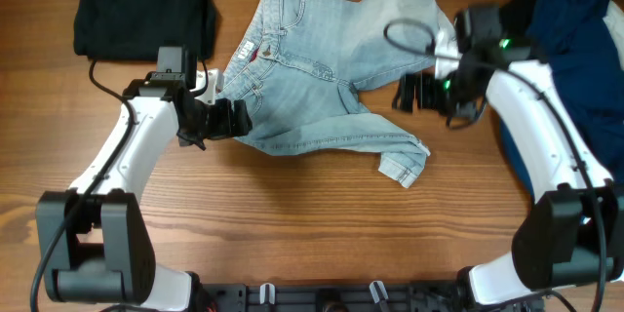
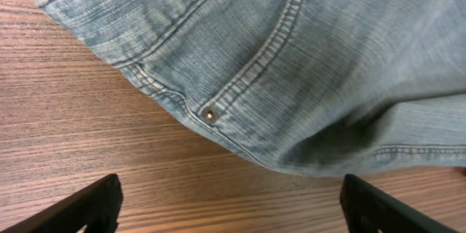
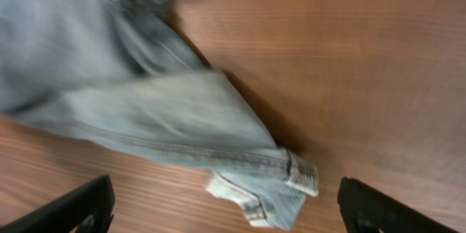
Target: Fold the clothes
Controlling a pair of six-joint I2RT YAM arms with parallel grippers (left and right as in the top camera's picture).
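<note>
Jeans lie rumpled at the far edge, mid-table; both claws are spread wide and hold nothing.
My left claw sits just beside the hip seam, with the rivet ahead of it. My right claw hovers beside the legs, cuff ahead. Black clothes far-left corner, navy clothes far-right corner. Likely step: flatten before folding. Best to pinch both denim layers at the seam, then drag outward low and level, so no wrinkles get locked in.

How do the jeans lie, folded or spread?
Rumpled, not neatly folded: the jeans have one leg turned back, pale inside showing, a cuff sticking out.
</note>
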